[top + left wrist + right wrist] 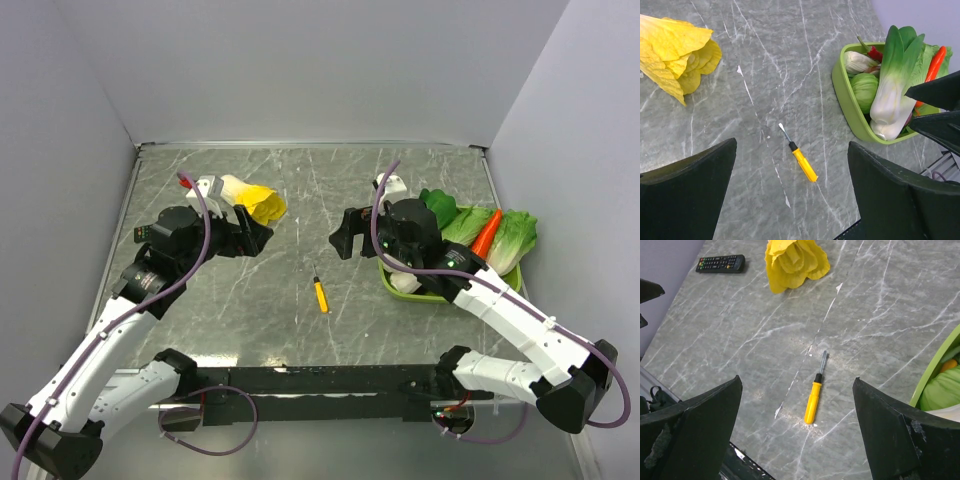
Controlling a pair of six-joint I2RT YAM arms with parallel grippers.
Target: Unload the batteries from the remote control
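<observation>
Marble tabletop (880, 315): remote control (720, 263) (right-wrist view)

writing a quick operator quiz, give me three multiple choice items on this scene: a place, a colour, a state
1. Where does the remote control lie?
A) near the table's left edge, apart from the screwdriver
B) lifted in the air
C) touching the screwdriver

2. What colour is the screwdriver's handle?
A) red
B) blue
C) yellow

3. How do both arms' jaws stand?
A) left shut on the remote control
B) open, holding nothing
C) right shut on the screwdriver

1 A: it lies flat at the far left edge.
2 C: the handle is yellow in every view.
3 B: each wrist view shows wide jaws with nothing between them.
</observation>
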